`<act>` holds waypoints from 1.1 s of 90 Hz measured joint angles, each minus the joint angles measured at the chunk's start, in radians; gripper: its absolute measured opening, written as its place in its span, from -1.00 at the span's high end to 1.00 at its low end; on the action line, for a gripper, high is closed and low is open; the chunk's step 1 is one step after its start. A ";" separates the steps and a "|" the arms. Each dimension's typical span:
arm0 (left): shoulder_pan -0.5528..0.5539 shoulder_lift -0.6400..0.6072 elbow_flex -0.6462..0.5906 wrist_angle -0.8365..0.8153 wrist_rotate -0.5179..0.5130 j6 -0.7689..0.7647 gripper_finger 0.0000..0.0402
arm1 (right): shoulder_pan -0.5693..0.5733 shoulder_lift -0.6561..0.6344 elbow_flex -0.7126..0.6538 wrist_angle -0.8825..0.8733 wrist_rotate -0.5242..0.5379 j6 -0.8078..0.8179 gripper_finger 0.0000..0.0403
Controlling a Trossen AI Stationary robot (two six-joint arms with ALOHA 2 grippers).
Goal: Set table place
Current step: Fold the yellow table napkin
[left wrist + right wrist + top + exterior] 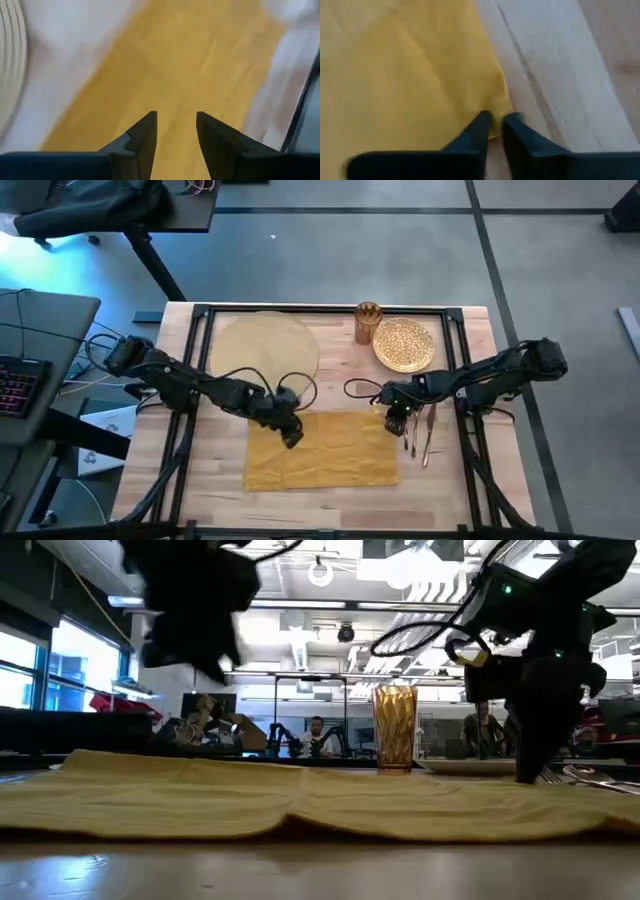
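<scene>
Presumably light, thin and semi-stiff: woven placemat on table, best taken at its rim. Left gripper part open, empty, above napkin. Right gripper nearly closed at napkin corner; hold uncertain.

The high camera is looking straight down on the whole bench and both arms. The low camera is sitting at bench-top height, facing level across the yellow napkin into the room behind. Each wrist camera is peering close past its own jaws at that same napkin, which all four views share.
</scene>
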 joint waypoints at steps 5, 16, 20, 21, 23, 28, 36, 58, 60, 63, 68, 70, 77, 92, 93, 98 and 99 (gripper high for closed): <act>0.023 0.007 0.000 0.044 -0.035 0.029 0.43 | 0.004 -0.002 0.035 0.014 0.001 -0.003 0.97; 0.080 0.042 0.000 0.157 -0.039 0.148 0.47 | 0.006 -0.001 0.130 -0.006 0.011 -0.048 0.99; 0.095 0.055 0.000 0.211 -0.033 0.209 0.49 | 0.008 -0.001 0.171 -0.015 0.014 -0.070 1.00; 0.098 0.059 0.000 0.225 -0.033 0.225 0.49 | 0.008 -0.001 0.182 -0.021 0.014 -0.076 1.00; 0.105 0.067 0.000 0.254 -0.031 0.254 0.49 | 0.008 -0.001 0.200 -0.037 0.014 -0.087 1.00; 0.122 0.086 0.000 0.323 -0.014 0.315 0.49 | 0.009 -0.001 0.247 -0.078 0.017 -0.114 1.00; 0.138 0.130 0.000 0.445 -0.005 0.382 0.49 | 0.009 -0.002 0.307 -0.118 0.021 -0.124 1.00; 0.174 0.288 0.000 0.789 0.126 0.419 0.40 | 0.017 0.000 0.372 -0.209 0.016 -0.145 1.00; 0.176 0.301 0.000 0.801 0.130 0.412 0.39 | 0.019 0.000 0.372 -0.214 0.014 -0.141 1.00; 0.179 0.314 0.004 0.807 0.140 0.405 0.38 | 0.021 0.000 0.372 -0.218 0.011 -0.135 1.00; 0.183 0.336 0.020 0.804 0.159 0.403 0.35 | 0.029 0.000 0.371 -0.219 0.009 -0.121 1.00; 0.184 0.344 0.028 0.806 0.171 0.409 0.34 | 0.033 0.000 0.371 -0.220 0.008 -0.120 1.00; 0.185 0.369 0.060 0.806 0.217 0.447 0.32 | 0.042 0.000 0.371 -0.222 0.008 -0.118 1.00; 0.184 0.413 0.149 0.766 0.260 0.508 0.30 | 0.048 0.000 0.371 -0.223 0.004 -0.092 1.00; 0.184 0.415 0.155 0.760 0.262 0.512 0.30 | 0.048 0.000 0.371 -0.224 0.004 -0.090 1.00; 0.184 0.423 0.182 0.720 0.278 0.534 0.31 | 0.048 0.001 0.371 -0.222 0.004 -0.084 1.00; 0.184 0.424 0.187 0.712 0.280 0.539 0.31 | 0.048 0.001 0.371 -0.223 0.004 -0.084 1.00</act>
